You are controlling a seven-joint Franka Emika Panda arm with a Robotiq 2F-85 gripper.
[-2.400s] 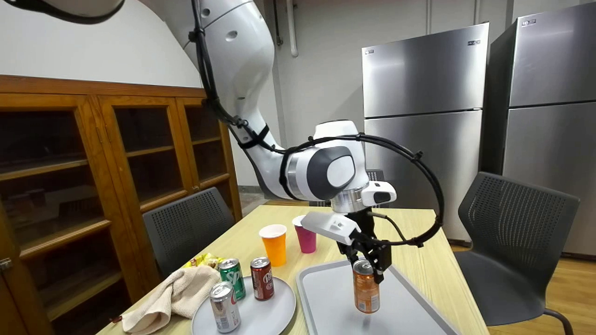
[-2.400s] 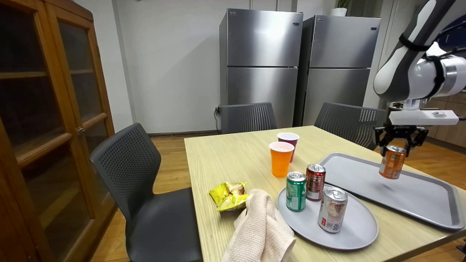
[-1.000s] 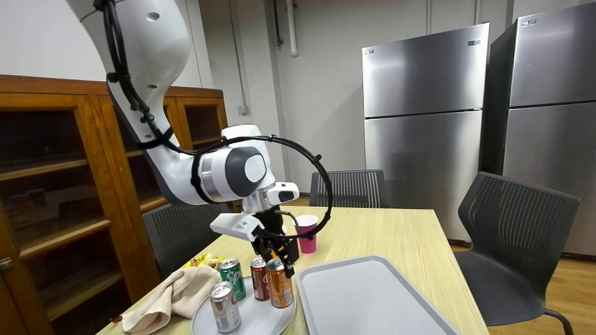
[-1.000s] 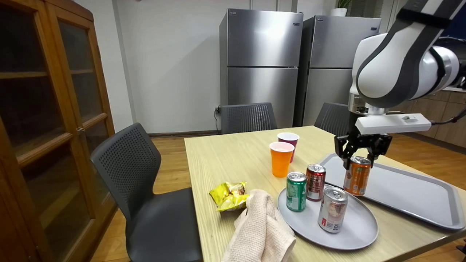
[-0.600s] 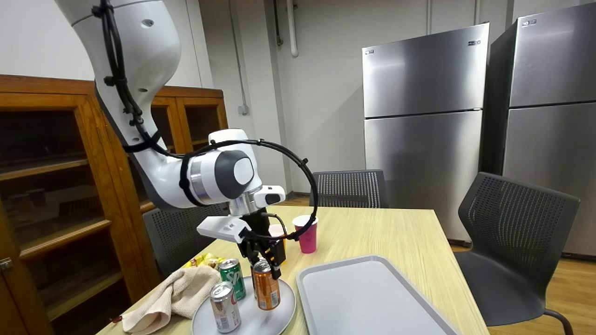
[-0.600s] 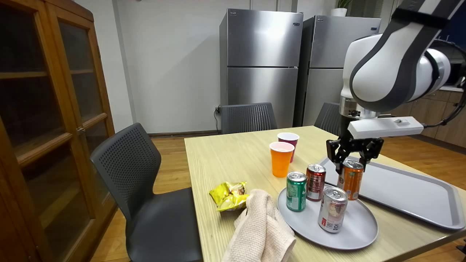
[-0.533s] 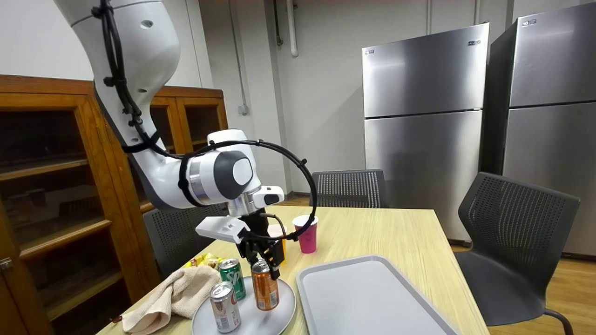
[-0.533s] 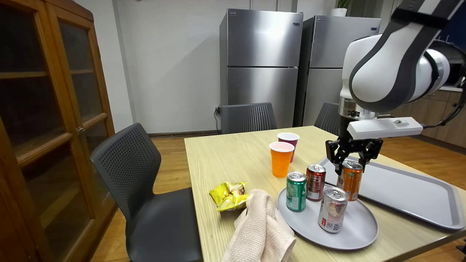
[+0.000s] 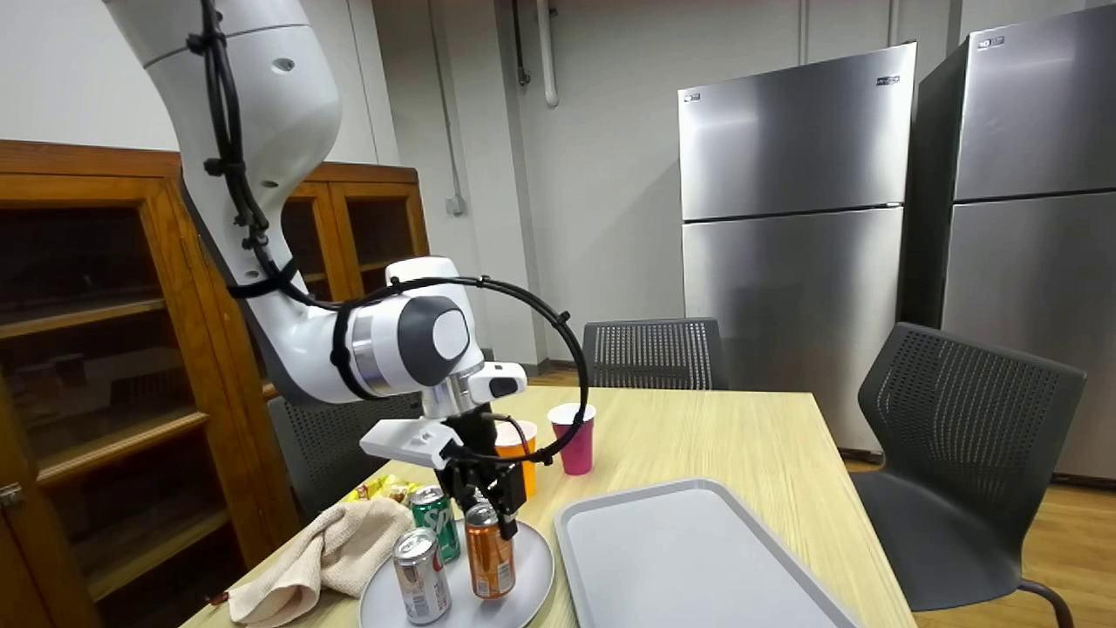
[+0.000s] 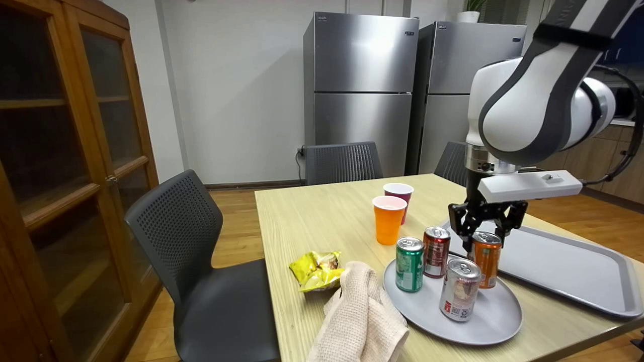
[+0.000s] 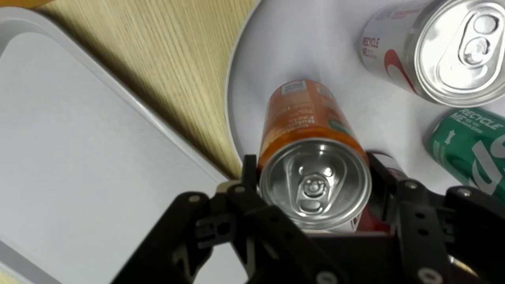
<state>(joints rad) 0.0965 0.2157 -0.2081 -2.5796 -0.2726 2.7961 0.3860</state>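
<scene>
My gripper (image 9: 490,516) points down and is shut on an orange can (image 9: 491,558), with one finger on each side near its top. The wrist view shows the can (image 11: 311,118) between the fingers (image 11: 313,173). The can is nearly upright over the round grey plate (image 10: 427,309); I cannot tell whether its base touches. On the plate stand a silver can (image 10: 459,296), a green can (image 10: 409,266) and a dark red can (image 10: 435,254). The red can is right beside my gripper, largely hidden in the wrist view (image 11: 373,223).
A grey rectangular tray (image 9: 697,558) lies beside the plate on the wooden table (image 10: 312,221). An orange cup (image 10: 387,221) and a magenta cup (image 9: 575,445) stand behind the plate. A beige cloth (image 10: 362,322) and a yellow snack bag (image 10: 317,271) lie by the plate. Chairs surround the table.
My gripper has carried the orange can from above the tray across to the plate. In the last half second it has moved down with the can. The other cans have not moved.
</scene>
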